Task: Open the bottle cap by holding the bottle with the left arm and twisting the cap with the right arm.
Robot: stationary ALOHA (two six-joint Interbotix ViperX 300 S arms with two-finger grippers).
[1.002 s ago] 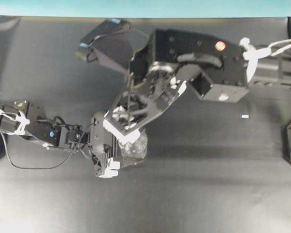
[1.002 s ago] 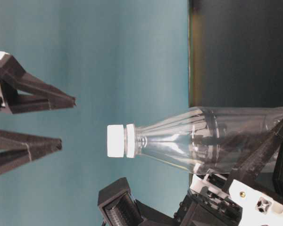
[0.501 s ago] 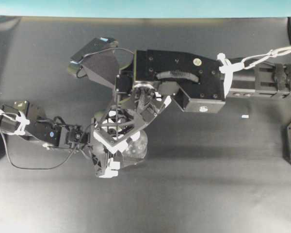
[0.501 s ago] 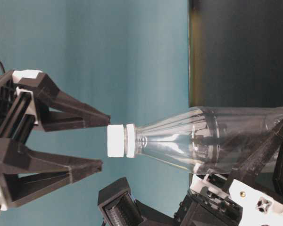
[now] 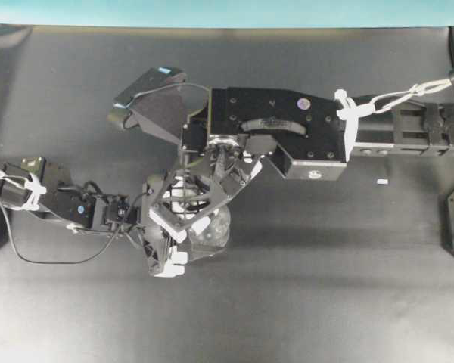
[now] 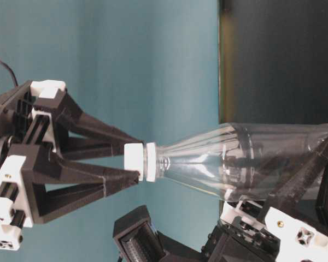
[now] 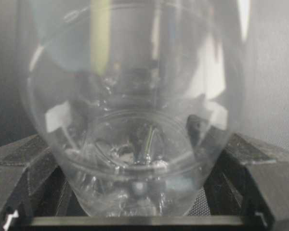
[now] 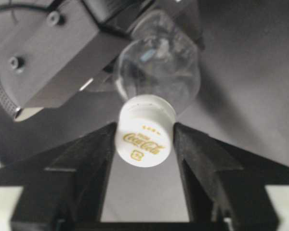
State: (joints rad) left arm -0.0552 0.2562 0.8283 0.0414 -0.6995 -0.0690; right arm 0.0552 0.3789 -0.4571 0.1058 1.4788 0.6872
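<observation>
The clear bottle [image 6: 235,164] stands upright on the black table, its round body [image 7: 135,96] filling the left wrist view. My left gripper [image 7: 139,159] is shut on the lower body, one black finger [image 7: 24,163] on each side. The white bottle cap [image 8: 144,137] with gold lettering sits on top of the neck [image 6: 134,162]. My right gripper [image 8: 143,132] comes down from above, and its two black fingers [image 8: 89,159] touch the cap on opposite sides. In the overhead view the right gripper [image 5: 185,219] covers the cap, and only part of the bottle [image 5: 218,231] shows.
A tiny white scrap [image 5: 381,181] lies on the dark table [image 5: 325,287] to the right. A teal wall [image 5: 227,11] runs along the back edge. The right arm's boxy housing [image 5: 272,128] hangs over the table's middle.
My right gripper has dropped down around the cap and its jaws have closed from wide open onto the cap's sides. The left gripper and the bottle have stayed still.
</observation>
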